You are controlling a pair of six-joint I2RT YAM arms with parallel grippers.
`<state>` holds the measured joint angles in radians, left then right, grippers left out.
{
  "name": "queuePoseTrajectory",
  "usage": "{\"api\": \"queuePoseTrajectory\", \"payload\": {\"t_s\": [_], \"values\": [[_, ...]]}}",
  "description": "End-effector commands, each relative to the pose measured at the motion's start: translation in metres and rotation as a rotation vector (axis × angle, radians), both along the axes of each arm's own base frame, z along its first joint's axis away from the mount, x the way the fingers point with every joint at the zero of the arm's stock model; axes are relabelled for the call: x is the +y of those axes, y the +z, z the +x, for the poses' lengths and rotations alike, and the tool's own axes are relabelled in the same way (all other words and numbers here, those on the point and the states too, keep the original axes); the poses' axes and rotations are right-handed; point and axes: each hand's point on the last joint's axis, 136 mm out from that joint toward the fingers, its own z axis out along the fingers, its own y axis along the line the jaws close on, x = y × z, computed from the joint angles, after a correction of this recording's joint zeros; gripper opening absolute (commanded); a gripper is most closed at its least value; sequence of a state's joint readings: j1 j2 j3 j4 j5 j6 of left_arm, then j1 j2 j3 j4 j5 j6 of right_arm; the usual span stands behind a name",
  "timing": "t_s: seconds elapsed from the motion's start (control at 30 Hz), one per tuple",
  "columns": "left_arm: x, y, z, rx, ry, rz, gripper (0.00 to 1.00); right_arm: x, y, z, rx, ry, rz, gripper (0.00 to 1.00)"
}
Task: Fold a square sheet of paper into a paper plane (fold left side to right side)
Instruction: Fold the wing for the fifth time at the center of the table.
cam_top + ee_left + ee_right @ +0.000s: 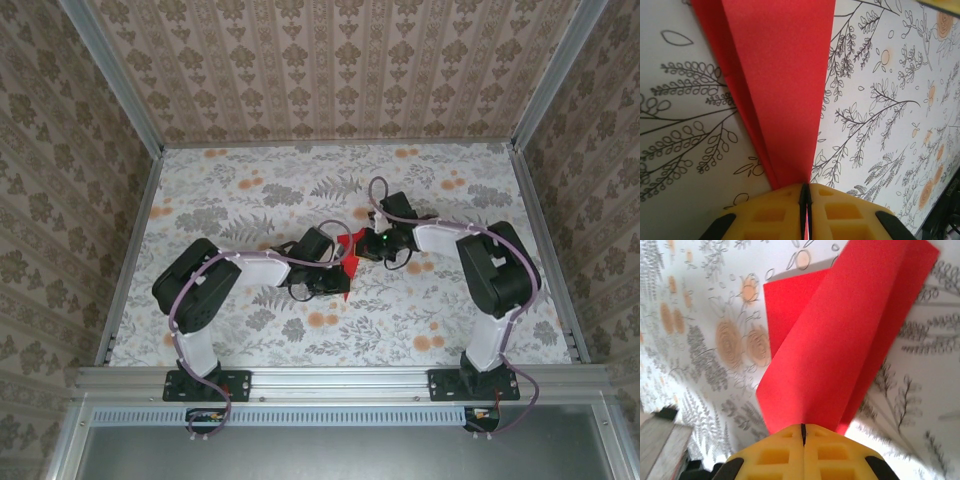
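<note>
The square sheet of paper is bright red and folded, held up between the two arms near the table's middle. My left gripper is shut on its near end; in the left wrist view the red sheet runs away from the closed yellow fingertips. My right gripper is shut on the far end; in the right wrist view the creased red paper rises from its closed yellow fingertips, lifted off the cloth. Most of the sheet is hidden by the grippers in the top view.
The floral tablecloth covers the table, with orange flower blotches scattered on it. Patterned walls enclose the back and sides. A metal rail runs along the near edge by the arm bases.
</note>
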<state>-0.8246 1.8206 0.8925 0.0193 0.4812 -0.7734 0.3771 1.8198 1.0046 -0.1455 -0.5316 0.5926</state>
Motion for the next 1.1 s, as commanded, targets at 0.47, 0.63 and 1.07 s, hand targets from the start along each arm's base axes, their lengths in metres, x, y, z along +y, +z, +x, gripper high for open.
{"api": "queuePoseTrajectory", "payload": {"t_s": [0.47, 0.63, 1.07], "values": [[0.025, -0.035, -0.018, 0.048, -0.003, 0.155, 0.11, 0.019, -0.026, -0.025, 0.028, 0.060, -0.031, 0.03], [0.028, -0.037, -0.020, 0.056, -0.002, 0.168, 0.11, 0.008, -0.037, -0.019, 0.028, 0.068, -0.105, 0.03], [0.030, -0.044, -0.024, 0.080, -0.001, 0.182, 0.11, -0.010, -0.035, 0.015, -0.011, 0.037, -0.114, 0.03]]}}
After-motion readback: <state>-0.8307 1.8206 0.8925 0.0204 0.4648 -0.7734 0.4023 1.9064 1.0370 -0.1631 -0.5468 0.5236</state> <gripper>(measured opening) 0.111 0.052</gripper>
